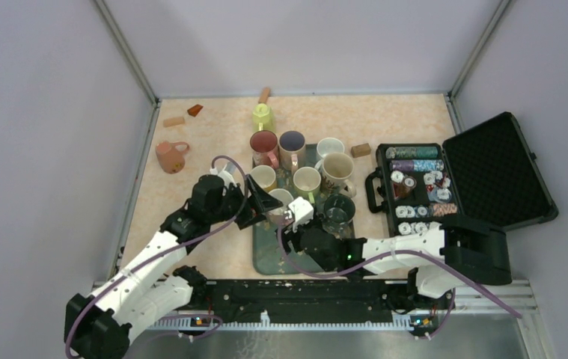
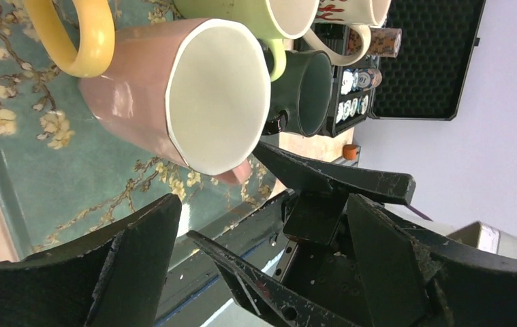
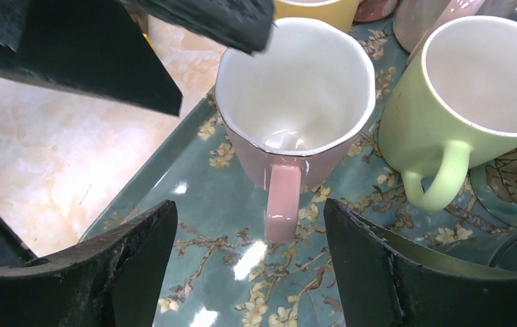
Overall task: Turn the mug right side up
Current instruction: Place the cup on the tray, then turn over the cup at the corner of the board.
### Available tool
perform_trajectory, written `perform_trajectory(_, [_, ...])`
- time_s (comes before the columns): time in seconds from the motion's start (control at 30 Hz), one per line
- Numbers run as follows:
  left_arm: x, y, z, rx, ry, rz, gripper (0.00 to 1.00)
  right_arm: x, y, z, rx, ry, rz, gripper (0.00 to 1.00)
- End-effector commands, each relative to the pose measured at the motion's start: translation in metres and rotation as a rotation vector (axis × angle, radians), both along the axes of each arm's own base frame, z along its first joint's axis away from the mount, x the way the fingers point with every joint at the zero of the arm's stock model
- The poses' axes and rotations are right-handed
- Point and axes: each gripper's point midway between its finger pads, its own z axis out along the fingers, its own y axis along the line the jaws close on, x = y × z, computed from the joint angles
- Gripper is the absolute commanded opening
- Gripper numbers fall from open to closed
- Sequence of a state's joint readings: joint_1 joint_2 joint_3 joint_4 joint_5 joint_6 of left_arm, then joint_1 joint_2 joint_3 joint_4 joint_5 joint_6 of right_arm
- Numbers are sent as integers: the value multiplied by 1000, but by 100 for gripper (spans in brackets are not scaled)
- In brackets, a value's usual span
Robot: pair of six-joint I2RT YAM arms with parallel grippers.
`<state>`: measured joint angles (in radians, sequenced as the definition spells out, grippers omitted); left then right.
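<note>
Black fingers of the right gripper point(image 3: 248, 221) fill the bottom of its wrist view, spread wide apart on either side of the pink mug's handle and touching neither it nor the cup. That pink mug point(image 3: 289, 88) stands upright, mouth up and white inside, on the near-left part of a teal tray point(image 1: 266, 256) printed with blossom branches, its handle pointing toward the robot. The left gripper point(image 1: 260, 203) sits just beside the mug on the left, its fingers also well apart and holding nothing; one of them crosses the rim in the right wrist view, and whether it touches cannot be told. A green mug point(image 3: 473, 88) stands just to the right of the pink one, with more cups crowded behind on the same tray. The table point(image 1: 213, 146) is a pale peach marbled surface, closed in by plain lavender-grey walls point(image 1: 41, 112) with metal posts at the corners. To the right lies an open black case point(image 1: 490, 172) of poker chips; a salmon mug point(image 1: 170, 157) sits off the tray at far left.
</note>
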<state>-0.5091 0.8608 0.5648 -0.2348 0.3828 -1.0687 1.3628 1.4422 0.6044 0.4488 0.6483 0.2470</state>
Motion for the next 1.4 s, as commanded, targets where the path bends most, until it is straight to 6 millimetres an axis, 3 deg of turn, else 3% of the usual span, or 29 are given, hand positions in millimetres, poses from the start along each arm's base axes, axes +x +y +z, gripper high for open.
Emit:
perform_trajectory(0.0, [2,15,24,71,-95,26,98,0,3,25,78,34,-9,79])
perform_trajectory(0.33, [12,40,61,161,-188,136,98,-10,0,47,122,75,21,85])
perform_trajectory(0.47, [29,56,73,232,-210,242,98,-13,0,63,150,95,34,88])
perform_trajectory(0.53, [41,70,80,285,-212,334,98,-16,0,74,169,97,47,98])
perform_trajectory(0.67, [62,93,96,372,-192,493,98,-22,2,100,177,103,91,99])
perform_trajectory(0.83, [94,110,96,466,-121,670,98,-29,8,130,196,114,174,99])
perform_trajectory(1.0, [125,132,91,541,-85,824,98,-37,6,135,191,144,246,99])
perform_trajectory(1.37, [208,216,47,498,98,1158,98,-35,-6,150,194,157,318,99])
